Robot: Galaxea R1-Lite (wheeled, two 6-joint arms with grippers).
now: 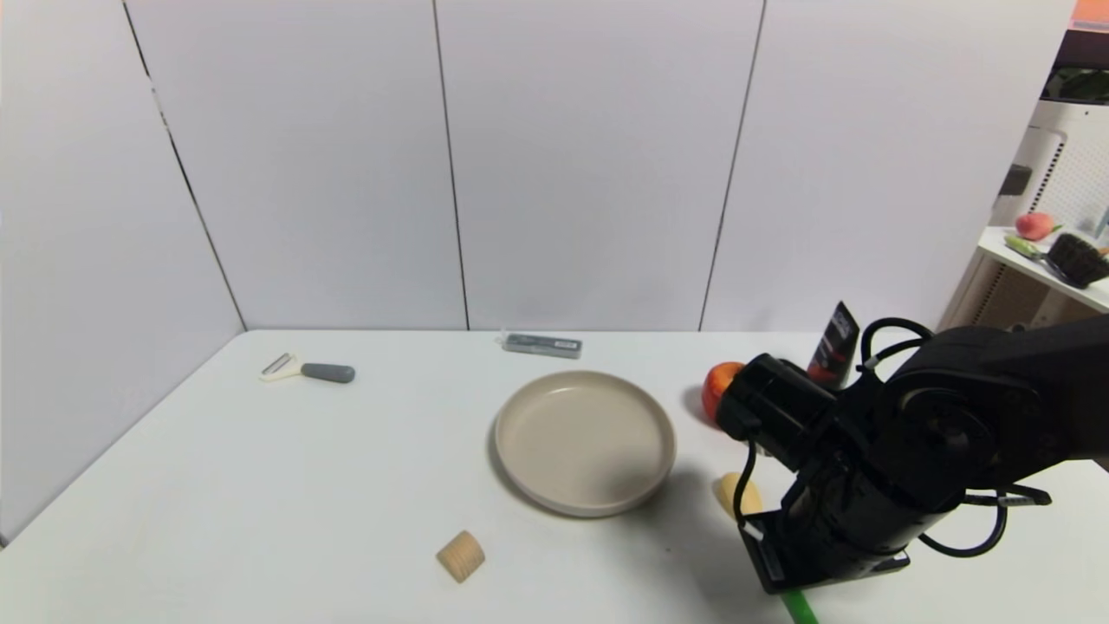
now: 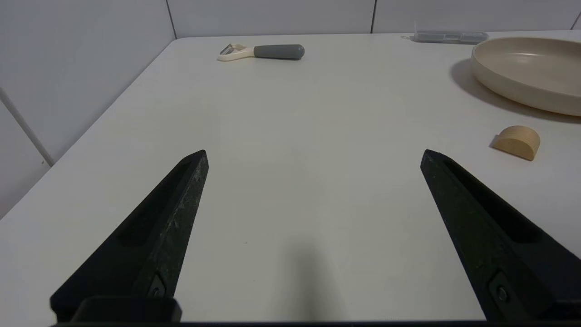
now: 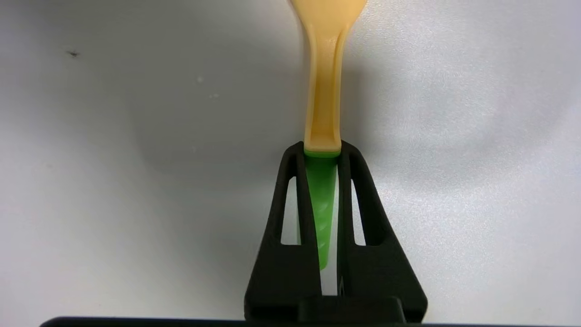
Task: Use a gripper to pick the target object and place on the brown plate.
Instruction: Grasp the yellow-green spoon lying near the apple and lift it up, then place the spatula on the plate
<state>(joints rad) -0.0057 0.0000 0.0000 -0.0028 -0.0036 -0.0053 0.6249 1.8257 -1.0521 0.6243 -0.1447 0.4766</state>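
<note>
The spoon lies to the right of the beige plate (image 1: 585, 438). Its light-wood bowl (image 1: 732, 492) and the tip of its green handle (image 1: 801, 608) stick out from under my right arm. In the right wrist view my right gripper (image 3: 321, 152) is shut on the green handle of the spoon (image 3: 324, 91), right where green meets wood, close to the white table. I cannot tell whether the spoon is lifted. My left gripper (image 2: 313, 154) is open and empty, well above the table's left front, and is out of the head view. The plate (image 2: 526, 68) holds nothing.
A small wooden cylinder (image 1: 460, 555) lies in front of the plate and also shows in the left wrist view (image 2: 517, 141). A grey-handled peeler (image 1: 308, 371) is at the back left. A grey box (image 1: 542, 345) is behind the plate. An apple (image 1: 717, 388) and a black packet (image 1: 833, 345) stand behind my right wrist.
</note>
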